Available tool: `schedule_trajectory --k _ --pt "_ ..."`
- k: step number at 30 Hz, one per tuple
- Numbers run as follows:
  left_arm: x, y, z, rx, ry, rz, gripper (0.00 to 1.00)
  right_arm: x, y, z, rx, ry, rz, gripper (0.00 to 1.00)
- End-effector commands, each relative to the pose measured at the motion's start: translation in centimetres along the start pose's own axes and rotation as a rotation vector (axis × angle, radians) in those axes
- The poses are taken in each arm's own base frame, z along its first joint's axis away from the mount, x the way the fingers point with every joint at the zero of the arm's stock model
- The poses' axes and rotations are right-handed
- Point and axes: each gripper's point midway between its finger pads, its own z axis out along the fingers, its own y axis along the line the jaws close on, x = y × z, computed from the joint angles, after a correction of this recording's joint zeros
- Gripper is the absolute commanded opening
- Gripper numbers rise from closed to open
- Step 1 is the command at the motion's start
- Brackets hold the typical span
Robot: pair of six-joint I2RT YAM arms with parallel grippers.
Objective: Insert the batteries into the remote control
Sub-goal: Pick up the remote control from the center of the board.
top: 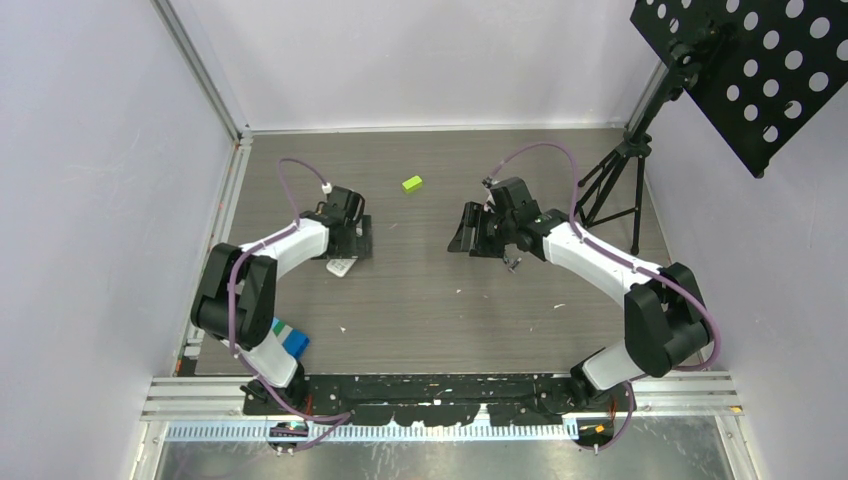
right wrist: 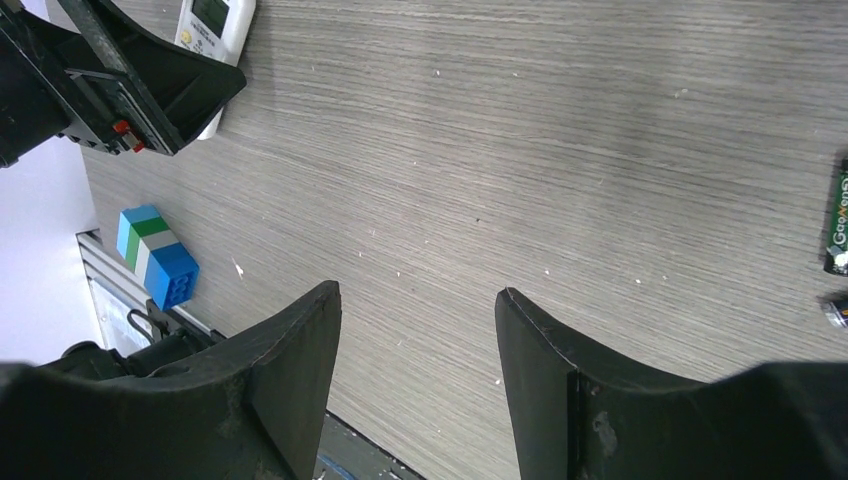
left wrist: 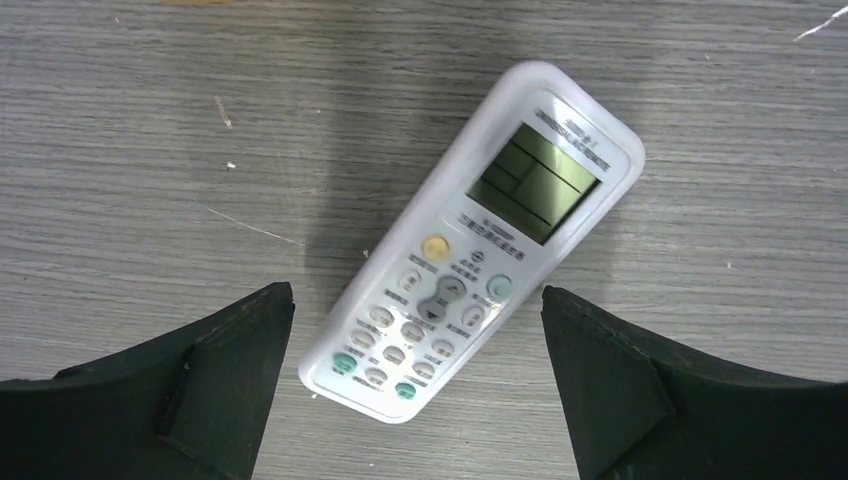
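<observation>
The white remote control (left wrist: 470, 240) lies face up on the grey table, screen and buttons showing, slanted between the fingers of my left gripper (left wrist: 416, 291). That gripper is open wide and hovers over the remote's button end without touching it. In the top view the remote control (top: 341, 267) peeks out beside the left gripper (top: 348, 243). My right gripper (right wrist: 417, 292) is open with only bare table between its fingers. Two dark batteries (right wrist: 838, 222) lie at the right edge of the right wrist view, apart from that gripper; they show as a small dark shape, the batteries (top: 512, 263), below the right gripper (top: 470, 232).
A small green block (top: 412, 183) lies toward the back middle. A blue, green and white brick stack (top: 290, 338) sits near the left arm's base. A black tripod (top: 612, 180) with a perforated board stands at the back right. White walls enclose the table.
</observation>
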Motion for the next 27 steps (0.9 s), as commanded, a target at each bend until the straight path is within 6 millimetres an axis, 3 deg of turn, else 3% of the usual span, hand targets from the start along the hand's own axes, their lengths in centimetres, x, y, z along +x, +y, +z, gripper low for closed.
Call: schedule_trajectory --k 1,7,11,19,22,27 --pt "-1.6 -0.4 -1.4 0.043 -0.036 0.011 0.98 -0.3 1.0 0.2 -0.053 -0.01 0.016 0.63" --pt "-0.8 -0.8 -0.5 0.054 0.005 0.015 0.92 0.0 0.9 0.3 -0.051 0.0 0.021 0.63" --pt "-0.1 -0.7 0.2 0.035 0.039 -0.001 0.71 0.2 0.7 0.5 -0.046 0.008 0.027 0.63" --pt "1.1 -4.2 0.3 0.173 0.091 -0.022 0.38 0.7 1.2 0.3 -0.083 0.009 0.043 0.63" --pt "1.0 -6.3 -1.3 0.274 0.073 -0.035 0.32 2.1 3.6 0.1 -0.199 0.044 -0.026 0.63" --pt "-0.9 -11.8 -7.2 0.636 -0.007 -0.123 0.31 4.4 9.0 -0.3 -0.392 0.023 -0.09 0.69"
